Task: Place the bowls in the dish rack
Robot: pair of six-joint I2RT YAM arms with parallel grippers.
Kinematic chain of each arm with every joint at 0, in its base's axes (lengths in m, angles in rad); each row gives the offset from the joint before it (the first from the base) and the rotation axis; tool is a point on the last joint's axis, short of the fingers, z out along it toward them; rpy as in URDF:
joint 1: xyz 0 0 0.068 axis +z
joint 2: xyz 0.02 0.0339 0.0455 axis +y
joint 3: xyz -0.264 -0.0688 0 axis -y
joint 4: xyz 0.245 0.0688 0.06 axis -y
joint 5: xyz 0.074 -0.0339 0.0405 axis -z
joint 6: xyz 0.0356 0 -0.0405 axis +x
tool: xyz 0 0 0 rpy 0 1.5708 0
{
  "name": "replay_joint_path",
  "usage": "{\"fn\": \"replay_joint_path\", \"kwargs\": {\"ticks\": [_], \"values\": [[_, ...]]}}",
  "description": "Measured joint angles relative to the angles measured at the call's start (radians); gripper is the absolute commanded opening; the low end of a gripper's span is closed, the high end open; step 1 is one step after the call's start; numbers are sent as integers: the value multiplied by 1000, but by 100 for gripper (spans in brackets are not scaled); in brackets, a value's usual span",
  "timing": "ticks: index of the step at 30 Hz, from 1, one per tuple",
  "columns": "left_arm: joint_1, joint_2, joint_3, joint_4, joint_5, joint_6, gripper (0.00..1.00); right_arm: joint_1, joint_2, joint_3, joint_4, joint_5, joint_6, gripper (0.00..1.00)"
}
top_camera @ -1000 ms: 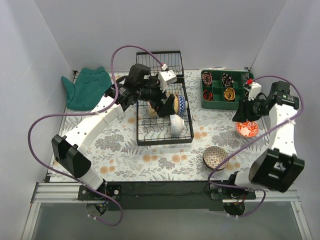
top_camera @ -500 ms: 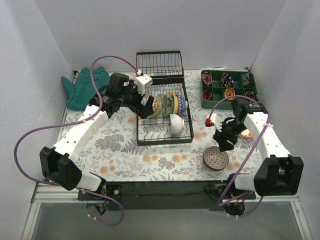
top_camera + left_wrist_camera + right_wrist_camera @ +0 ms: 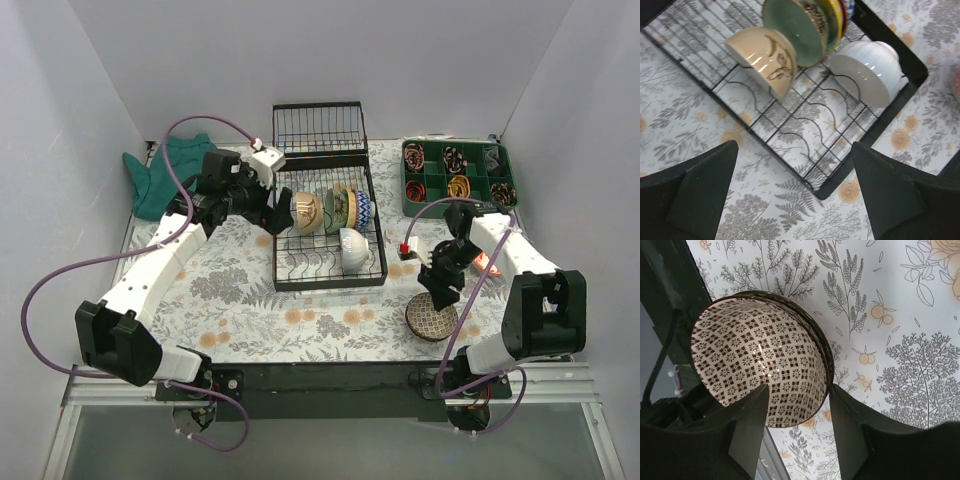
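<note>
The black dish rack (image 3: 330, 268) stands mid-table. On edge in it are a pinkish-cream bowl (image 3: 306, 212), pale green, yellow and blue-patterned bowls, and a white bowl (image 3: 352, 247). My left gripper (image 3: 272, 212) is open and empty just left of the rack. Its wrist view shows the cream bowl (image 3: 765, 60), green bowl (image 3: 795, 30), white bowl (image 3: 867, 70) and the rack's corner (image 3: 865, 135). My right gripper (image 3: 440, 285) is open at the dark brown patterned bowl (image 3: 432, 320) on the table. In its wrist view the jaws straddle that bowl's (image 3: 760, 355) rim, one finger inside. A red-orange bowl (image 3: 490, 263) lies half hidden behind the right arm.
A green compartment tray (image 3: 425, 205) with small items sits at the back right. A teal cloth (image 3: 165, 175) lies at the back left. The rack's hinged wire panel (image 3: 320, 128) stands up at the back. The table's front edge is close to the brown bowl.
My left gripper has drawn back leftward from the rack, leaving the cream bowl standing in it. My right gripper has moved from the red-orange bowl down onto the brown bowl's rim.
</note>
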Motion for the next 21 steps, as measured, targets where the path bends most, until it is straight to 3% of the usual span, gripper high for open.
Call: {"fn": "replay_joint_path", "kwargs": {"ticks": [6,12,19,21], "values": [[112,-41,14,-39,-51,40,98,0,4,-79,108,23,-25,47],[299,-104,16,-53,-48,37,98,8,12,-128,160,23,-21,46],[354,-159,17,-71,-1,32,98,14,-11,-129,180,18,-16,46],[374,-174,17,-71,23,25,98,19,-24,-129,184,17,-14,42]]}}
